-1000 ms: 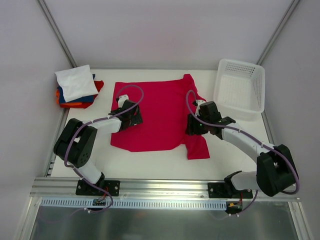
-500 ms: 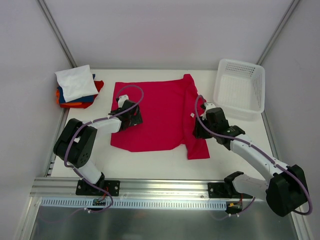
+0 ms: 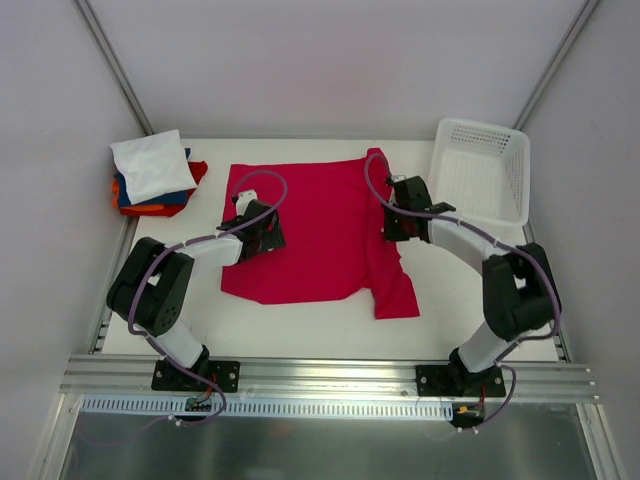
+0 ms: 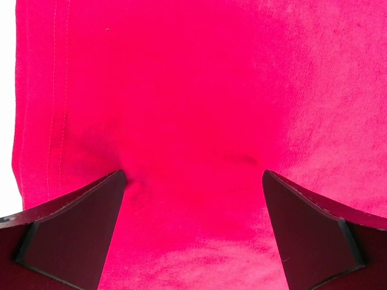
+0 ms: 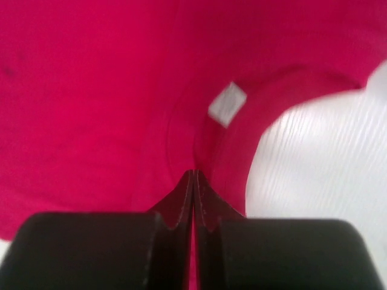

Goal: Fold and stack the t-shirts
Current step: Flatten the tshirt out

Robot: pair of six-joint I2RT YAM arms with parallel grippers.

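1. A large plain crimson-red cloth t-shirt (image 3: 320,215) lies spread flat in the middle of the flat white table (image 3: 300,325). Its neck opening is toward 3 o'clock and its hem toward 9 o'clock (top view, with the arm bases at 6).
2. One sleeve points to 12 o'clock at the shirt's far right corner. The other lies toward 5 o'clock, nearer the front edge.
3. The left gripper (image 3: 262,232) sits on the shirt at its 9 o'clock edge. Its black fingers (image 4: 72,232) are spread wide apart, with bare red cloth between them (the hem's stitch lines run just to their left in the wrist view).
4. The right gripper (image 3: 392,222) is at the shirt's 3 o'clock side, on the neckline. Its two fingertips (image 5: 181,202) are pressed together at the collar's rim, just below a small white neck label (image 5: 227,103). I cannot tell whether any cloth is nipped between them.
5. A pile of folded soft tees (image 3: 152,170) rests at the table's 10 o'clock corner, well apart from the spread shirt. A white one is on top, with blue, orange and red edges showing beneath.
6. A white plastic mesh basket (image 3: 480,128), rectangular, stands at 2 o'clock. It is near the right gripper and does not touch the shirt.
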